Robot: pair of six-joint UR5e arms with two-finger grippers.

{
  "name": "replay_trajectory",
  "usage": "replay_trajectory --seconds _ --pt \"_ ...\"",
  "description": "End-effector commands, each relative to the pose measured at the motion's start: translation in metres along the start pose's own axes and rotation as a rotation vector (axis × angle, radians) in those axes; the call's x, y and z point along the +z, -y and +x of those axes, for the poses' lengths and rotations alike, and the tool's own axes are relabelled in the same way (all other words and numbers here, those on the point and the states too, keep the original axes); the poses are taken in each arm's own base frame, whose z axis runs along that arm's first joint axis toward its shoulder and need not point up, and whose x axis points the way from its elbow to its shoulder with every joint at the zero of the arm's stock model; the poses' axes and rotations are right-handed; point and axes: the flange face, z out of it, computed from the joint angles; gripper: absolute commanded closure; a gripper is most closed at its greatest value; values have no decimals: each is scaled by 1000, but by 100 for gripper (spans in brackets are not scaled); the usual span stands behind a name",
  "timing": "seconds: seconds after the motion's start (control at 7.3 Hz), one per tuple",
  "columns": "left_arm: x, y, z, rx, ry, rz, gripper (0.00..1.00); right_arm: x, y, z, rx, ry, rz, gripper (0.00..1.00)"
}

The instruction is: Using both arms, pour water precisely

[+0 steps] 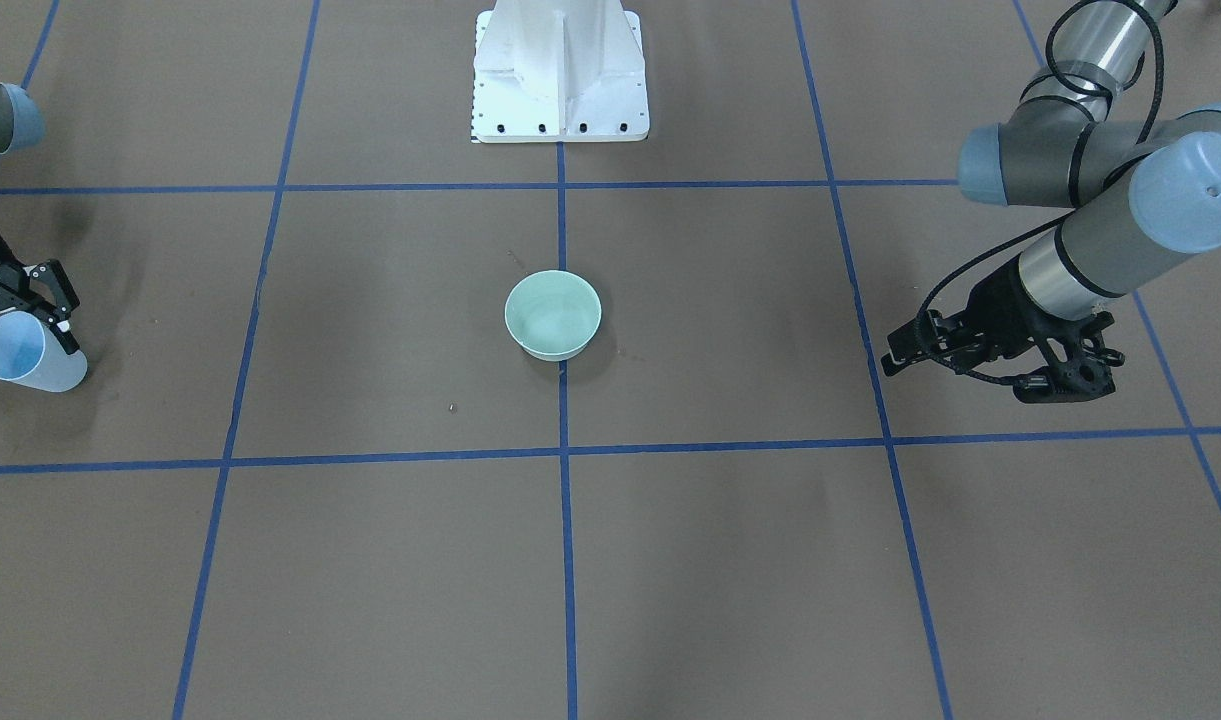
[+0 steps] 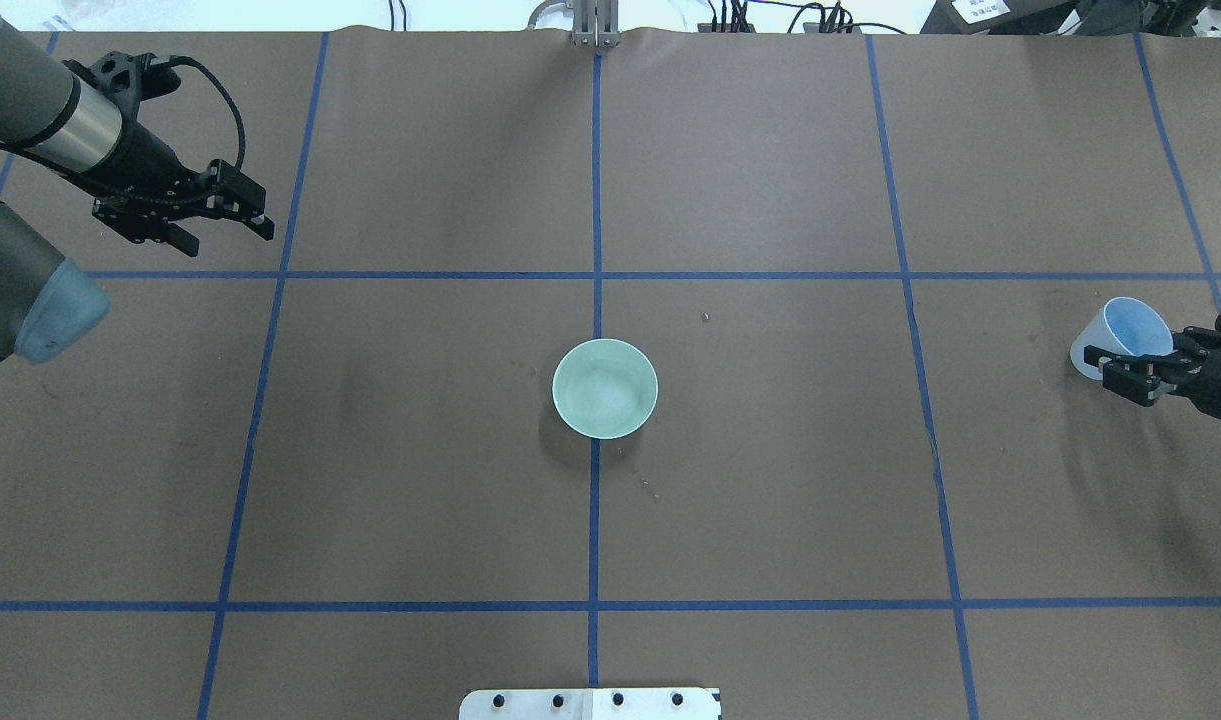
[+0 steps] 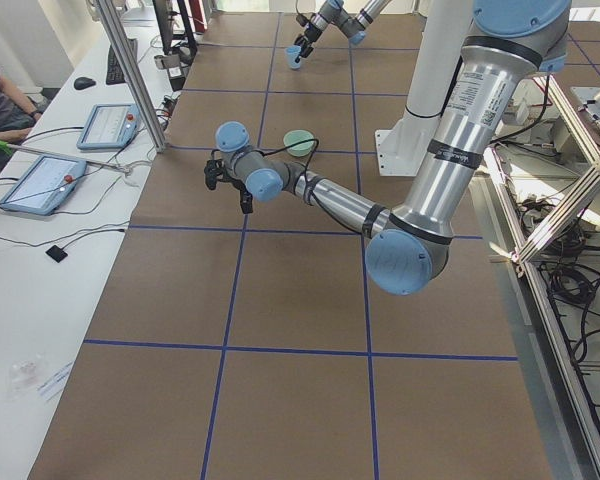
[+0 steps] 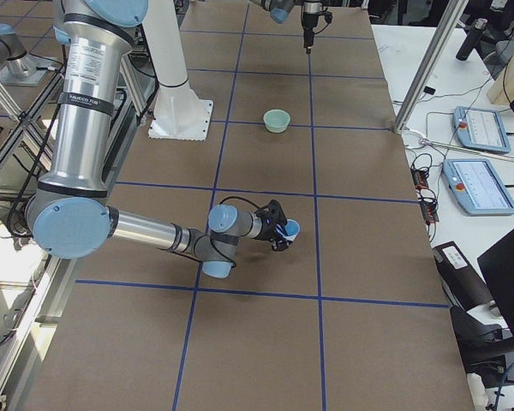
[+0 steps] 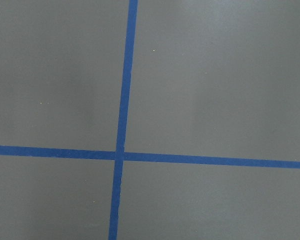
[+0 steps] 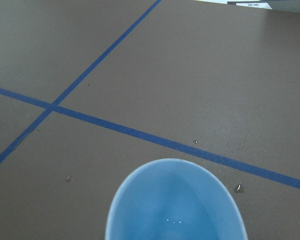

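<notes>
My right gripper is shut on a light-blue cup at the table's right edge and holds it upright, mouth up. The cup also shows in the front-facing view and fills the bottom of the right wrist view, with tiny white glints of water inside. A mint-green bowl stands upright at the table's middle, far from both grippers. My left gripper is open and empty above the far left of the table; it also shows in the front-facing view.
The white bolted pedestal stands at the robot's side of the table. Blue tape lines grid the brown surface. Small droplets lie on the table by the cup. Tablets and an aluminium post stand beyond the far edge.
</notes>
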Motion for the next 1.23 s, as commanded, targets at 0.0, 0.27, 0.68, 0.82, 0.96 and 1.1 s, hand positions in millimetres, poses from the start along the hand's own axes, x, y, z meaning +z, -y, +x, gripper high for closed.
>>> replay_trajectory --seconds 0.0,0.27,0.68,0.82,0.96,1.1 --pt "0 0 -1 0 -1 0 2 2 -7 3 -2 -5 -16 18" --pt "-1 -1 1 2 -2 1 2 2 -8 3 -2 -4 -17 1" --pt "-3 -1 1 3 -4 3 2 -14 -15 6 2 36 7 1" --pt "-3 -1 0 2 -3 3 2 -27 -23 11 2 52 8 1" --pt "-3 -1 1 3 -4 3 2 -42 -35 20 4 51 1 1" --pt "-3 -1 1 3 -4 3 2 -54 -42 26 4 53 3 1"
